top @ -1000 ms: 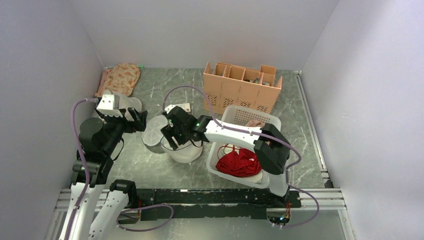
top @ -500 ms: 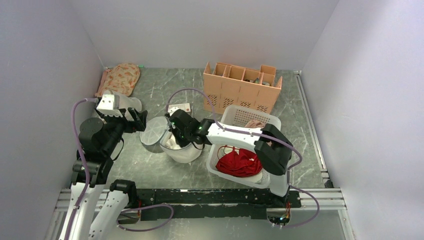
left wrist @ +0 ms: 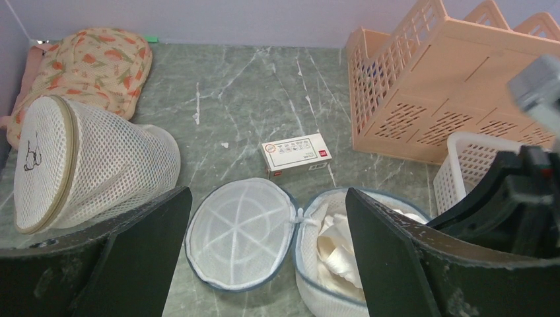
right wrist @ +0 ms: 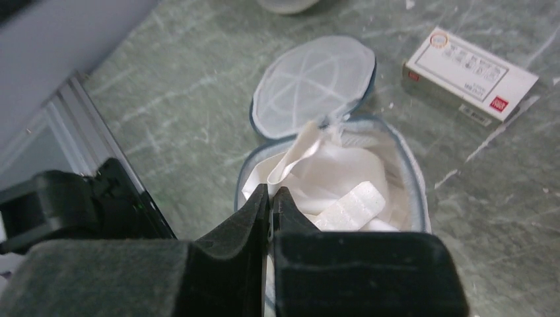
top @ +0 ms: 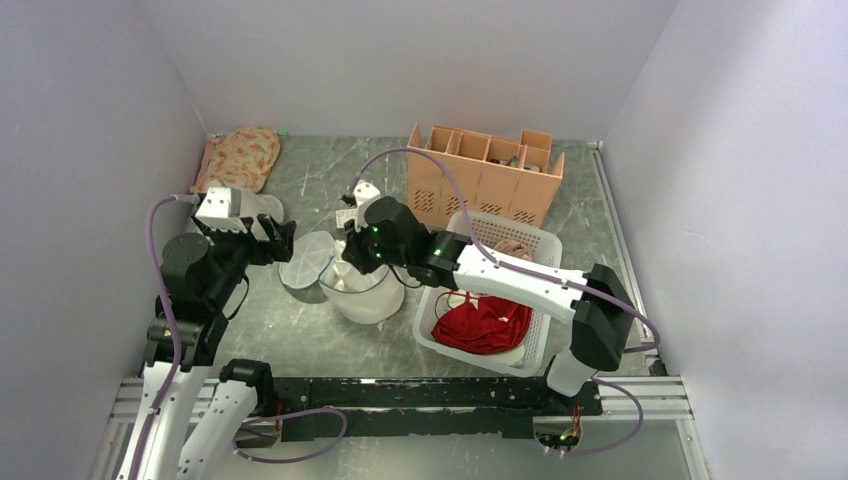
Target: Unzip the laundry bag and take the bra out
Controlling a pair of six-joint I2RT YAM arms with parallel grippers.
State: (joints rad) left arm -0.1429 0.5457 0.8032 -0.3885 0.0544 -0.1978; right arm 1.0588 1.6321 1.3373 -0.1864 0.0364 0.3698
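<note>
Top external: fixed high behind the arm bases, tilted down over the whole table [top: 320, 170], far from everything. Left wrist: low, angled gently down toward the far wall, with the laundry bag [left wrist: 310, 294] close underneath. Right wrist: steeply down, very near that bag. Shared by both wrists: bag, its flipped lid [left wrist: 239, 232], small box [left wrist: 296, 153].

right fingers [right wrist: 249, 216] pinched, left fingers [left wrist: 391, 265] spread

Your grey-green marbled table [top: 300, 340] carries: open white mesh laundry bag [top: 365, 300], cream mesh bag [left wrist: 99, 165], floral pouch [top: 240, 157], small white carton [left wrist: 296, 153], peach slotted organiser [top: 480, 185], white perforated basket [top: 485, 232].
</note>
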